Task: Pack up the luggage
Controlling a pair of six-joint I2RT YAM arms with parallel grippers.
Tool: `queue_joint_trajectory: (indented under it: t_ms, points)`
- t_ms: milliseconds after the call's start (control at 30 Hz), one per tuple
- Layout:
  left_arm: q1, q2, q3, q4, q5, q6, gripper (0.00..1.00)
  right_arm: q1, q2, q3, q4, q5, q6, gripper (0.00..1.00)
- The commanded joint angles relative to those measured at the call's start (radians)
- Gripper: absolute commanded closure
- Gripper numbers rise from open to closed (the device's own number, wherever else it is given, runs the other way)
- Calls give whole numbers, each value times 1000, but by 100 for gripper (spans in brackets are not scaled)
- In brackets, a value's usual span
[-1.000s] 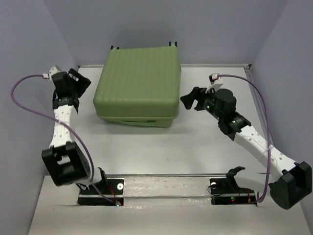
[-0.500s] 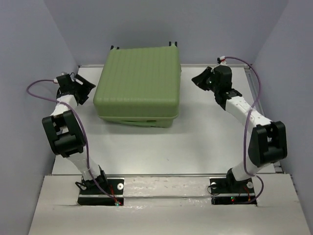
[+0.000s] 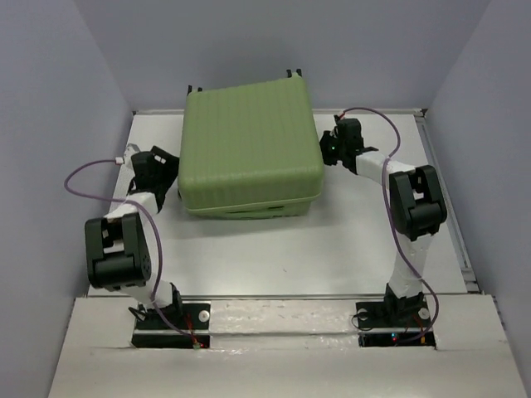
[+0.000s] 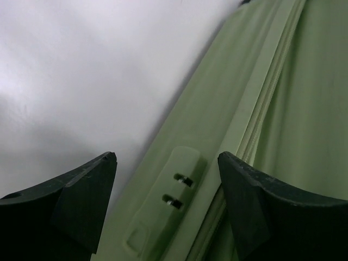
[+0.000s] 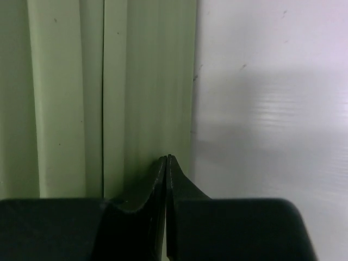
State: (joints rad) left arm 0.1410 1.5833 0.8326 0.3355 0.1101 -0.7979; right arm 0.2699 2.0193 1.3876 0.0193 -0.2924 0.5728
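The left end effector [image 4: 166, 157] stood with its two dark fingers [image 4: 81, 201] spread wide at the bottom corners of the view, holding nothing. Between and beyond them the light-green hard-shell luggage [image 4: 217, 103] ran slantwise from the upper right down to the lower middle, with a pale ridged seam [image 4: 266, 98] along its side and a raised oblong green moulding [image 4: 163, 209] bearing two small dark slots. The white table [image 4: 81, 65] filled the upper left, meeting the luggage's lower edge.

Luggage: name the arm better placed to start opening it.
Left, probably. The left end effector is open, straddling the side tab by the luggage seam. The right end effector is shut, tips at the shell, gripping nothing.
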Motion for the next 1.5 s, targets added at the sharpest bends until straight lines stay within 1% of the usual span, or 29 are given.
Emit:
queue_joint_trajectory:
  t_ms: [0,67,100,167,200,233,300,333,367,433,467,500,533,567,600,633,667,700,733,767,800,833,867,933,967,1033,1100,1267,1467]
  points:
    - [-211,-202,-260,-26,114,-49,14,29,-77,-21,24,-148,-103,93]
    - [-271,-337,-355,-30,85,-76,14,29,-138,-95,25,-136,-131,93]
    - [-347,-382,-384,-38,67,-89,14,29,-158,-122,27,-134,-139,93]
    - [-411,-534,-427,-79,14,-125,14,20,-201,-168,30,-139,-168,93]
    - [-434,-589,-464,-129,-6,-138,14,20,-238,-209,30,-113,-174,93]
    - [-470,-712,-475,-160,-48,-149,14,-4,-257,-231,28,-99,-182,93]
    - [-498,-839,-483,-267,-99,-155,16,-43,-296,-280,28,-103,-203,92]
    - [-503,-896,-475,-312,-139,-147,16,-67,-303,-289,28,-116,-206,92]
    - [-508,-983,-439,-405,-159,-124,17,-122,-303,-294,28,-144,-211,92]
    - [-506,-1035,-362,-507,-274,-72,16,-170,-297,-288,27,-172,-217,86]
    - [-503,-1049,-240,-577,-330,-31,14,-201,-294,-280,19,-197,-231,82]
    - [-501,-1043,-172,-592,-384,48,11,-210,-289,-260,13,-203,-237,72]
    - [-495,-990,-103,-601,-438,86,10,-210,-275,-250,10,-205,-241,67]
    - [-482,-943,49,-601,-434,126,9,-221,-269,-240,4,-218,-249,62]
    - [-475,-890,133,-605,-409,188,7,-221,-261,-231,1,-228,-254,57]
    - [-469,-761,208,-627,-373,199,3,-221,-254,-220,-2,-231,-255,50]
    - [-463,-703,326,-630,-351,210,2,-221,-254,-220,-2,-229,-257,47]
    - [-455,-654,367,-610,-317,227,1,-221,-252,-222,-2,-231,-258,45]
    - [-439,-599,403,-602,-261,233,1,-221,-254,-225,-1,-234,-261,43]
    - [-416,-497,437,-595,-230,229,1,-221,-254,-231,-1,-235,-266,42]
    - [-341,-450,479,-548,-105,224,1,-221,-258,-237,1,-238,-268,41]
    - [-295,-346,494,-520,-11,191,1,-221,-264,-242,2,-240,-269,38]
    - [-250,-286,517,-504,56,168,1,-221,-268,-246,4,-243,-272,37]
    - [-178,-177,600,-492,193,144,1,-221,-280,-259,10,-248,-272,30]
    - [-150,-87,632,-498,200,140,1,-221,-284,-265,17,-251,-271,28]
    - [-100,-10,713,-504,247,141,1,-221,-289,-279,25,-264,-271,23]
    - [-60,91,784,-497,299,128,1,-221,-291,-288,31,-267,-274,20]
    - [-41,311,936,-501,419,126,1,-221,-283,-308,48,-269,-271,14]
    - [-37,481,1001,-475,490,79,1,-221,-289,-317,60,-284,-264,12]
